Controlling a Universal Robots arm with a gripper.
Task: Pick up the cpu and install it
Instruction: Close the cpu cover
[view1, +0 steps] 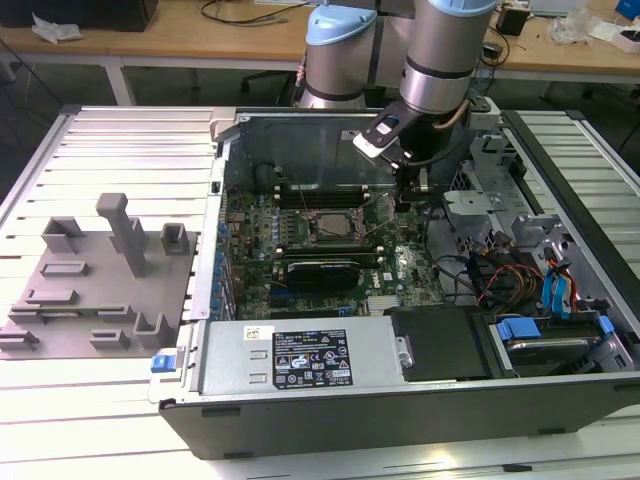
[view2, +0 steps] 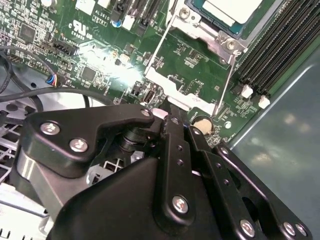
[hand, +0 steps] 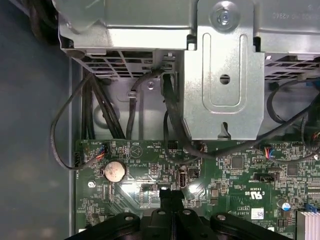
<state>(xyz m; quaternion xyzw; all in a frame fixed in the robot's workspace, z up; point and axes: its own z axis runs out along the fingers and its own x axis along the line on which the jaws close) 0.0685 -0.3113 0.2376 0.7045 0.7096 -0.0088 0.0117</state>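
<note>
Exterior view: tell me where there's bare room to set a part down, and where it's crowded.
Bare slatted table lies on the camera's side of the grey fixture plate and beyond it, at the exterior view's left. Inside the computer case it is crowded: motherboard, cables, and the gripper above the board.

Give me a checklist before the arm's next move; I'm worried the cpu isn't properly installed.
1. cpu placed: ok, it lies inside the socket frame.
2. cpu seated flat: cannot tell, since part of it lies outside the second wrist view.
3. gripper empty: ok, shut with nothing between.
4. gripper off the cpu: ok, it hangs beside the socket frame, near the coin cell.
5. socket lever latched: cannot tell.
</note>
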